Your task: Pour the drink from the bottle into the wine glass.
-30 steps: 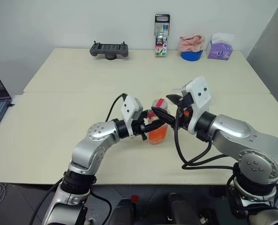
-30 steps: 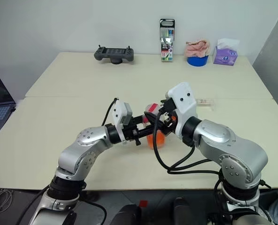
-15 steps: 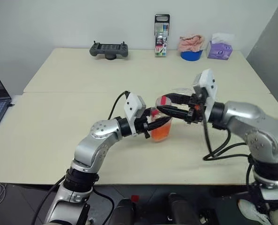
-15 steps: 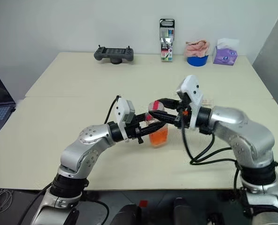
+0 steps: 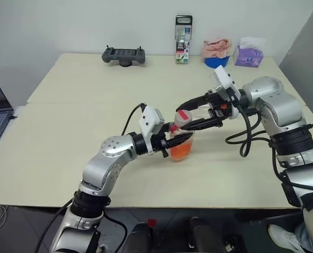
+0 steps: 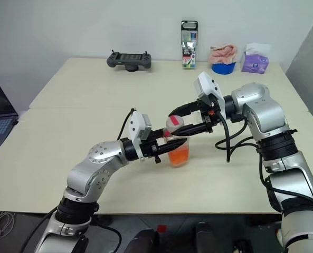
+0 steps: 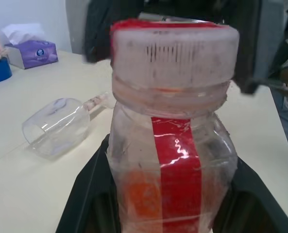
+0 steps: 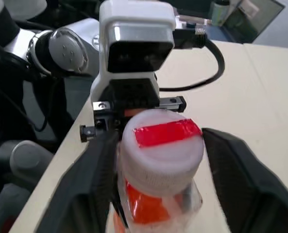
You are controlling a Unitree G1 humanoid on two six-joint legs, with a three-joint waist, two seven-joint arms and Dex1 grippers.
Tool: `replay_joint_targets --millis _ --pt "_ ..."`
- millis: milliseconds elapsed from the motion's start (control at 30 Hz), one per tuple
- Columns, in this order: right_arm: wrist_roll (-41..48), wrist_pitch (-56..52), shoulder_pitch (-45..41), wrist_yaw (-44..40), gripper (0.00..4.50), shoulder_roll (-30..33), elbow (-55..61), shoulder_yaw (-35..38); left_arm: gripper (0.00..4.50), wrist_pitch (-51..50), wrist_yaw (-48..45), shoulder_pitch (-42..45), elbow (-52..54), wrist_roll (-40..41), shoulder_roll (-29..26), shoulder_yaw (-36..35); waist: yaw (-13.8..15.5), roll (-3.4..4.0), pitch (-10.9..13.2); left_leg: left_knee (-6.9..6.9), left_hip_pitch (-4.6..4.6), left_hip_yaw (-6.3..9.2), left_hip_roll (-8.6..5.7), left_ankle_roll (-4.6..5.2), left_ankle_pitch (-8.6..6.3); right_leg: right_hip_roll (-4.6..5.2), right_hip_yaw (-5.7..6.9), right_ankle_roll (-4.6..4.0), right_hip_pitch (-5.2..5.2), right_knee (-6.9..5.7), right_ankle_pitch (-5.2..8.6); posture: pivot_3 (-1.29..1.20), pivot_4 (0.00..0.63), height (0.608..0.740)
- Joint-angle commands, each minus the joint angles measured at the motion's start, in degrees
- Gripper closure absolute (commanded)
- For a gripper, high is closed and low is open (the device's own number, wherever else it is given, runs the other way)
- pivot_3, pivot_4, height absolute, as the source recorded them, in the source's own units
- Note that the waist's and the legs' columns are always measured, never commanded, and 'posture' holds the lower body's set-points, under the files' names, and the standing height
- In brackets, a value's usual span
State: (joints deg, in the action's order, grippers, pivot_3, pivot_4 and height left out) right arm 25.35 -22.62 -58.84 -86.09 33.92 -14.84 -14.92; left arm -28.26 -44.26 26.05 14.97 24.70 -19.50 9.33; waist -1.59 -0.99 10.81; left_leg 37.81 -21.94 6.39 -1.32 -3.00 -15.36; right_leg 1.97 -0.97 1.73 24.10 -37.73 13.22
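My left gripper [image 5: 173, 141] is clenched on the bottle [image 5: 180, 138], holding it upright on the table [image 5: 66, 121] near centre. The drink [image 6: 178, 154] fills only the lower part. My right gripper [image 5: 183, 117] comes in from three o'clock; its fingers [image 8: 241, 165] stand apart on either side of the cap [image 8: 161, 138], and I cannot tell whether they touch it.

The wine glass [image 7: 61, 127] lies on its side on the table beyond the bottle, toward one o'clock, near my right arm.

Step in hand, as I judge it: uncapping.
- Centre the right fingers on the ribbed side of the cap, then close before twisting.
- Keep the left grip firm and low so the body cannot spin or tip.
- The glass needs standing up before any pour.
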Motion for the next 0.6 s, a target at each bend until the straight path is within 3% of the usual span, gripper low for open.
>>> replay_joint_targets --millis 33,67,400,533,600 --pt "1.60 -1.33 -1.86 -4.60 0.27 1.01 1.15 1.86 2.80 0.92 0.21 0.26 2.30 0.63 0.27 -0.57 0.03 0.00 0.00 0.00 0.00 0.00 0.00 0.00 0.00 0.04 0.00 0.01 0.00 0.00 0.00 0.00 0.150 0.740" --pt "1.96 -1.83 -1.64 -4.55 0.00 1.27 1.63 2.16 2.80 0.87 0.37 0.16 2.39 0.62 0.23 -0.75 0.03 0.00 0.00 0.01 0.00 -0.02 -0.01 0.00 0.00 0.07 -0.01 0.01 0.00 0.00 0.00 0.00 0.150 0.740" --pt "5.19 -8.89 2.88 1.87 0.00 2.70 10.10 5.74 2.80 1.29 0.05 0.70 1.40 0.61 0.05 -1.00 -0.02 0.00 0.00 0.02 0.01 -0.03 -0.04 0.00 0.00 0.05 0.02 0.01 0.00 -0.02 0.00 0.00 0.150 0.740" --pt "3.90 -10.96 8.28 9.38 0.00 2.46 18.63 6.74 2.80 1.79 -0.35 1.00 0.81 0.49 0.00 -1.16 -0.01 0.00 0.00 0.03 0.01 -0.02 -0.04 -0.01 0.00 0.05 0.02 0.02 -0.01 -0.03 0.00 0.00 0.150 0.740" --pt "0.56 -11.82 11.51 19.49 0.00 0.00 23.20 7.29 2.80 1.79 -0.20 0.93 1.13 0.53 0.09 -1.20 0.00 0.00 0.00 0.04 0.01 -0.03 -0.04 -0.01 0.00 0.05 0.01 0.02 0.00 -0.04 0.00 0.00 0.150 0.740"
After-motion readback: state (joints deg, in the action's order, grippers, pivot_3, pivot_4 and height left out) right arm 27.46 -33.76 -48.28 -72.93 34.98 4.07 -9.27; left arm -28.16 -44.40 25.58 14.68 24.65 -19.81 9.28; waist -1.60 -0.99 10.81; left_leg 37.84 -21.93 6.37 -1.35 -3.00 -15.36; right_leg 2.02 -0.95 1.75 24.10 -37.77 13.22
